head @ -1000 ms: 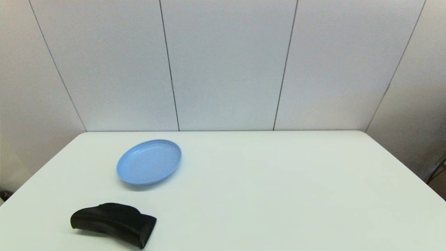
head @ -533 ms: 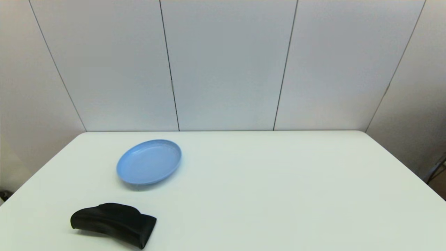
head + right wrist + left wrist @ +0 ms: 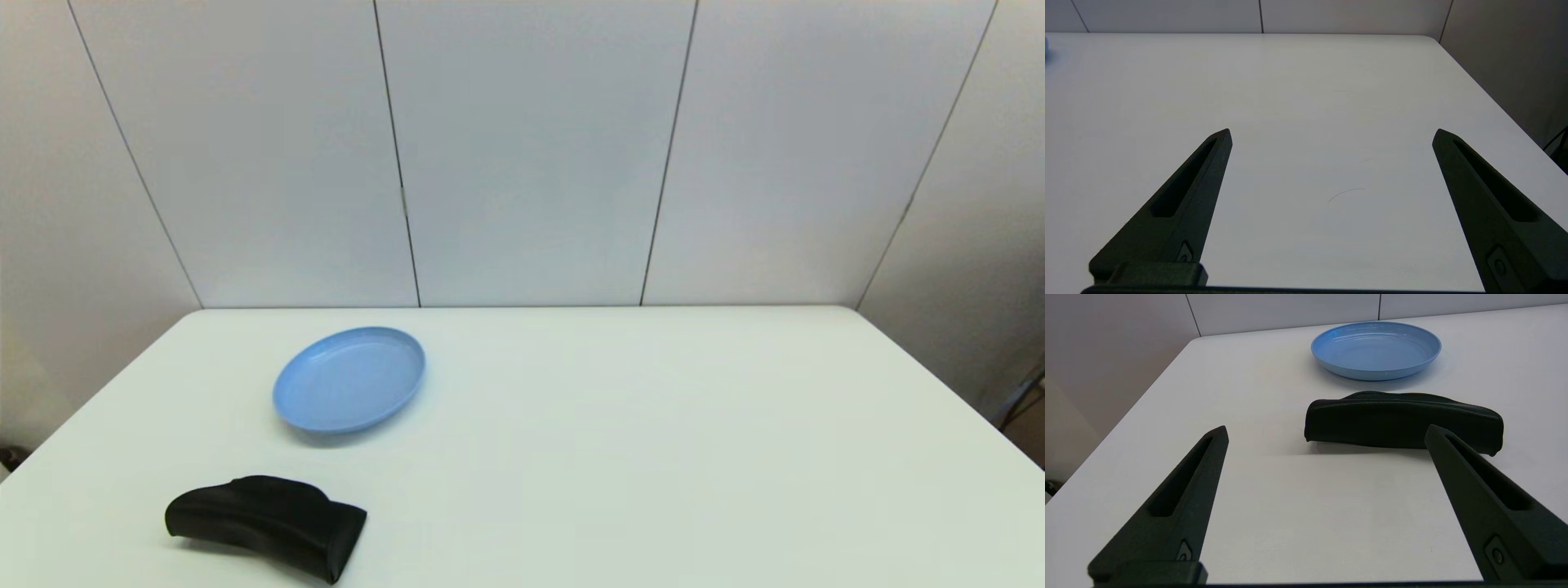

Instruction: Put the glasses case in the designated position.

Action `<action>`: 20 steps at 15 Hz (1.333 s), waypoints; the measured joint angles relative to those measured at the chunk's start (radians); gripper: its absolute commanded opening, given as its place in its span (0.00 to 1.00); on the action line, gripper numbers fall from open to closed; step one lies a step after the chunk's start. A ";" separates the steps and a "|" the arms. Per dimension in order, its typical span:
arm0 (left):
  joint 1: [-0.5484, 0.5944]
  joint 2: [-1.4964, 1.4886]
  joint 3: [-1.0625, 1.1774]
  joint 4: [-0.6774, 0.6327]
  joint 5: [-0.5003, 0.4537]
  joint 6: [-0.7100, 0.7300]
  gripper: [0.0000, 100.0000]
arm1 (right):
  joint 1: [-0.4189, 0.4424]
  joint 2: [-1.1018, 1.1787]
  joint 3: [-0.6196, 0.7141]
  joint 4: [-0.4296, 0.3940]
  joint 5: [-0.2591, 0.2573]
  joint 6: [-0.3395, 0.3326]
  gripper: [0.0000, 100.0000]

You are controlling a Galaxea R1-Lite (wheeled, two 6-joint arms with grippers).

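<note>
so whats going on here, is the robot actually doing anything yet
Nothing is being handled yet. The glasses case lies untouched on the white table, on the robot's left, nearer the robot than the blue plate. The left gripper is open, short of the case and facing it. The right gripper is open too, over bare tabletop on the right side.

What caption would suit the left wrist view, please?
Open left pincer facing the glasses case, blue plate beyond.
</note>
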 measured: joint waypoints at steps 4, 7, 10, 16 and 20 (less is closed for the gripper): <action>0.000 0.000 0.000 0.000 0.000 0.000 1.00 | 0.000 0.000 0.000 -0.001 -0.003 0.006 1.00; 0.000 0.000 0.000 0.000 0.000 0.000 1.00 | 0.000 0.000 0.000 -0.001 -0.002 0.006 1.00; 0.000 0.000 0.000 0.000 0.000 0.000 1.00 | 0.000 0.000 0.000 0.000 -0.002 0.007 1.00; 0.000 0.000 0.000 0.000 0.000 0.000 1.00 | 0.000 0.000 0.000 0.000 -0.002 0.007 1.00; 0.000 0.000 0.000 0.000 0.000 0.000 1.00 | 0.000 0.000 0.000 0.000 -0.002 0.008 1.00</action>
